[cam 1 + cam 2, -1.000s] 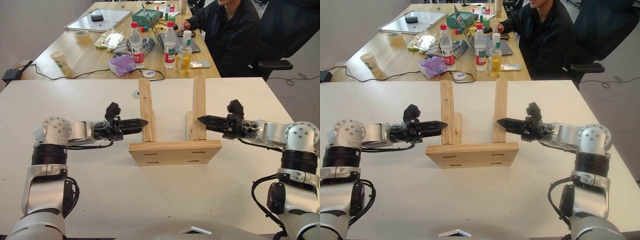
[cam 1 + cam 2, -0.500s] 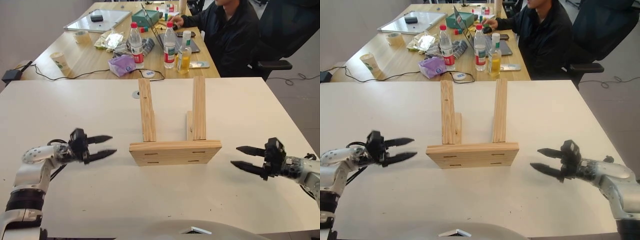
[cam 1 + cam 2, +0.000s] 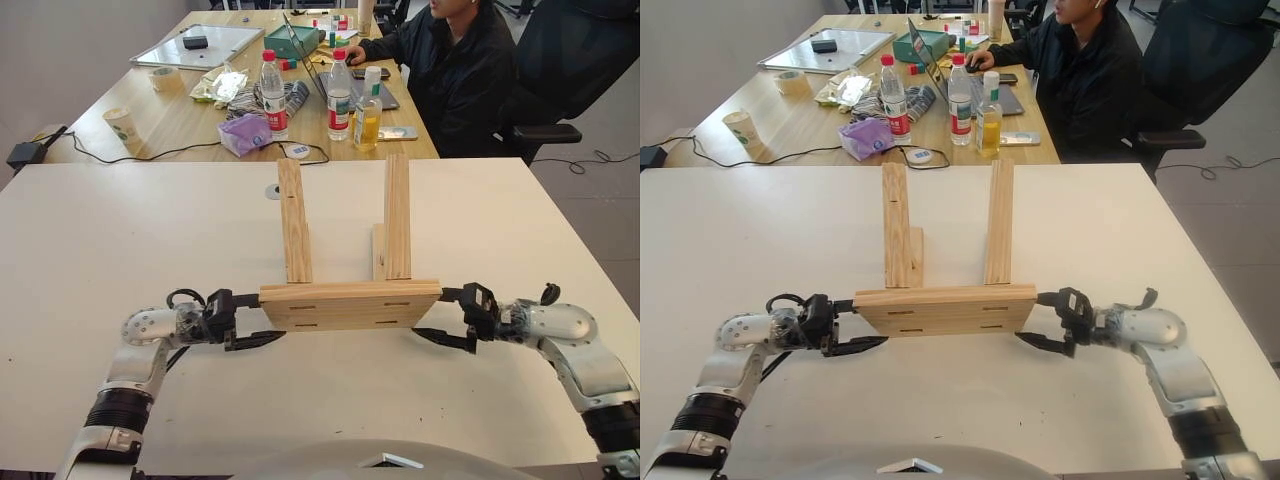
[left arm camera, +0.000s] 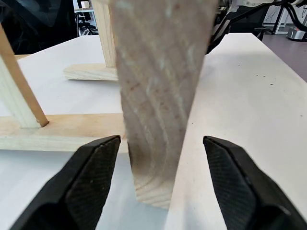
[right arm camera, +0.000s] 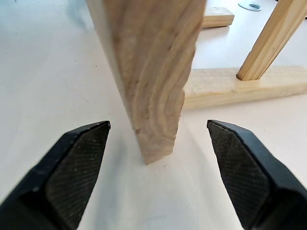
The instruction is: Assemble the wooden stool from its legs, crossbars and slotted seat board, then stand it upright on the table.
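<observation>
The slotted seat board is stood on edge on the white table, with the wooden legs stretched away from it toward the far side. Each short end is straddled by wide-open fingers, the left gripper at one end and the right gripper at the other. Nothing is clamped, and the placing seems meant for pinching the board and tipping the stool upright. No writing can be made out on the wood.

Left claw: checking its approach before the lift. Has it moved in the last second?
Yes. The left claw left the left leg and came toward the robot, to the seat board's left end.
</observation>
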You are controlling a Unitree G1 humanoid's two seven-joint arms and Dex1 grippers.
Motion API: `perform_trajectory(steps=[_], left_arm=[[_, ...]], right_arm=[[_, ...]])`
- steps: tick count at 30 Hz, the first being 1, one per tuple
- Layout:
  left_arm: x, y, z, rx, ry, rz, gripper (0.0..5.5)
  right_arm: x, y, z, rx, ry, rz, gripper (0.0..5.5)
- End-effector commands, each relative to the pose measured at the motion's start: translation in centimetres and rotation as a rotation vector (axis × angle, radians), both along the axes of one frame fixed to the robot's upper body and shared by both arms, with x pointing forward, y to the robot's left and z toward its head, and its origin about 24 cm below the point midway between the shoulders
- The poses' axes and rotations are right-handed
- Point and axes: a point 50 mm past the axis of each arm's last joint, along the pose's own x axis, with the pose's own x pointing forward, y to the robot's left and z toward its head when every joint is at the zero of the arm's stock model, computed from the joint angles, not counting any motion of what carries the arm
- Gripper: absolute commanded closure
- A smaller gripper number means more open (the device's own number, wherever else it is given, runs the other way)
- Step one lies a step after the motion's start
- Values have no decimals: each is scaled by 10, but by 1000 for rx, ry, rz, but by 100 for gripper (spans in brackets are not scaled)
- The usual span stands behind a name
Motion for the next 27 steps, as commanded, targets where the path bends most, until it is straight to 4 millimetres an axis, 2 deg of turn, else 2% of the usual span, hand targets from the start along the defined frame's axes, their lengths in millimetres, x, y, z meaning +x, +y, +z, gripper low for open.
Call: perform_trajectory(steps=[1, 4, 9, 13, 15, 17, 21, 22, 23, 25, 27], left_arm=[[9, -9, 4, -11, -42, 1, 250], [8, -12, 5, -20, -44, -24, 296], [14, -5, 8, -14, -46, -12, 384], [17, -7, 16, -33, -72, -28, 390], [26, -15, 42, -112, -97, -15, 390], [36, -26, 82, -212, -41, -21, 390], [64, -37, 172, -412, 191, 7, 390], [79, -33, 198, -497, 369, 18, 390], [86, -32, 219, -519, 476, 14, 390], [96, -31, 240, -457, 616, 74, 390], [112, -28, 243, -440, 674, 217, 394]], right_arm=[[11, 11, 0, 16, -29, 19, 173], [9, 13, 0, 47, -6, 38, 229], [6, 11, 7, 75, 9, 57, 328], [7, 15, 27, 160, -3, 66, 348], [11, 15, 48, 250, -6, 49, 349], [20, 12, 87, 421, 23, -1, 349], [40, -1, 165, 763, 132, -34, 349], [48, -7, 186, 897, 182, -53, 349], [55, -12, 204, 1026, 234, -59, 349], [70, -17, 224, 1147, 294, -114, 349], [89, -14, 229, 1181, 358, -217, 359]])
